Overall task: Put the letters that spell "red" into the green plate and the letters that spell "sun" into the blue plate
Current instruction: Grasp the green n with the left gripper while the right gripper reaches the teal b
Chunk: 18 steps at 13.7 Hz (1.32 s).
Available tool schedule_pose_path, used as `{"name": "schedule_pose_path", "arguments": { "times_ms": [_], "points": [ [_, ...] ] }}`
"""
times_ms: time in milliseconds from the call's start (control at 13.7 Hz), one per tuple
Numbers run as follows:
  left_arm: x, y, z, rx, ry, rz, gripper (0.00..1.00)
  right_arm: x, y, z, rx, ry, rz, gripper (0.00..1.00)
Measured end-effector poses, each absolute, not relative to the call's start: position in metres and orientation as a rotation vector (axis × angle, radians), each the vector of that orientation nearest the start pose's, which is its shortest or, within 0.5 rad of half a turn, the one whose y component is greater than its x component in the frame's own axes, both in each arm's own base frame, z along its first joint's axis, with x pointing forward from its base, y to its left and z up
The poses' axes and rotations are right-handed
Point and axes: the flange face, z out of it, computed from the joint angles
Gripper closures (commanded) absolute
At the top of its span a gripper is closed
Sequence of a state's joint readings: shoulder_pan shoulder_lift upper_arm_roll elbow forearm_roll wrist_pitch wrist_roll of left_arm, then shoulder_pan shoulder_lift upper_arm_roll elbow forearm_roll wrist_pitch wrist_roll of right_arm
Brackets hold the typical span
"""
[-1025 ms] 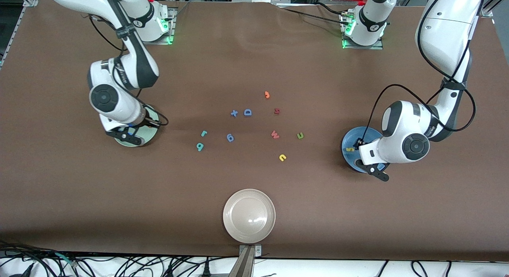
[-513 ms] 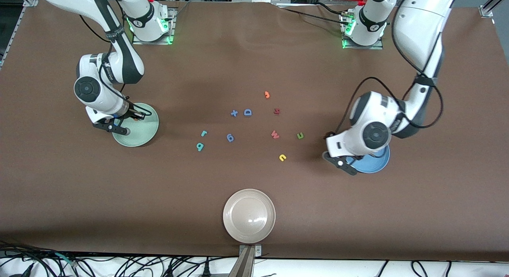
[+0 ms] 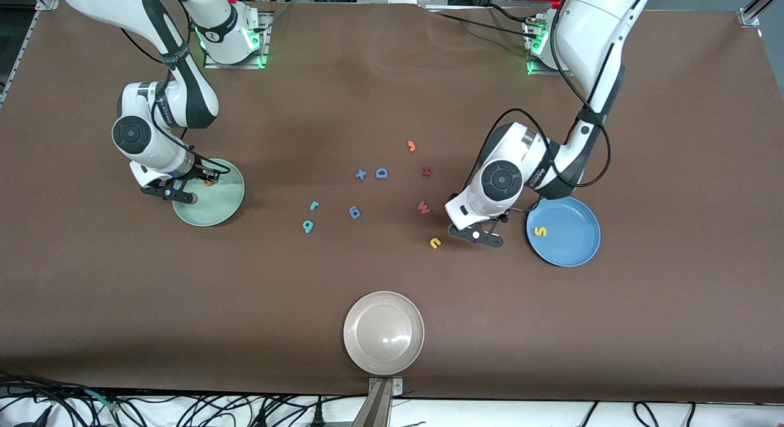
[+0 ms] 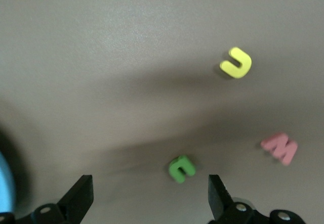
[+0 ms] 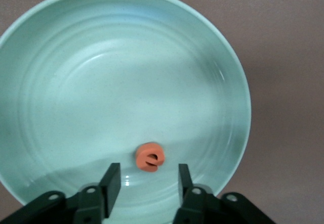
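Since a second ago the left arm has swung off the blue plate (image 3: 563, 231) toward the middle of the table, so the yellow "s" (image 3: 539, 231) lying in it shows. Now the left gripper (image 4: 147, 196) is over the olive-green "n" (image 4: 181, 169), fingers spread wide and holding nothing. Yellow "u" (image 3: 435, 243) sits nearby on the table, a bit nearer the front camera. Right gripper (image 5: 144, 183) is over the green plate (image 3: 223, 200), fingers apart with the orange "e" (image 5: 150, 157) lying loose on the plate between them. Teal "r" (image 3: 314, 205) and "d" (image 3: 308, 226) lie on the table
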<state>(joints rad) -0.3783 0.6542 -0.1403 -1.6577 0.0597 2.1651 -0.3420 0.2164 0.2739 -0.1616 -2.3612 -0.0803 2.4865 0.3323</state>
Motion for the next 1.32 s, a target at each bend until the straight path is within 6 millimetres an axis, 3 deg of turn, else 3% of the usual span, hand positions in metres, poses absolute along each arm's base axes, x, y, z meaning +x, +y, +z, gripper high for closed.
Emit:
{"name": "schedule_pose_path", "arguments": {
  "times_ms": [146, 293, 513, 879, 1025, 1245, 1318],
  "points": [
    [0.579, -0.339, 0.205, -3.113, 0.147, 0.198, 0.0, 0.497, 0.026, 0.206, -3.231, 0.333, 0.186, 0.02],
    [0.576, -0.345, 0.192, -3.122, 0.057, 0.18, 0.0, 0.51, 0.035, 0.22, -3.221, 0.327, 0.12, 0.02],
    [0.573, -0.339, 0.182, -3.106, -0.055, 0.197, 0.0, 0.541, 0.08, 0.257, -3.186, 0.385, -0.006, 0.02],
    [0.567, -0.333, 0.172, -3.077, -0.217, 0.223, 0.01, 0.593, 0.148, 0.327, -3.081, 0.548, -0.005, 0.02],
    [0.565, -0.333, 0.17, -3.07, -0.248, 0.23, 0.08, 0.614, 0.168, 0.332, -3.025, 0.607, -0.02, 0.02],
    [0.56, -0.332, 0.166, -3.061, -0.255, 0.245, 0.15, 0.633, 0.206, 0.318, -2.977, 0.712, -0.014, 0.02],
    [0.559, -0.332, 0.165, -3.06, -0.256, 0.248, 0.23, 0.636, 0.219, 0.312, -2.967, 0.744, -0.01, 0.02]
  ]
}}
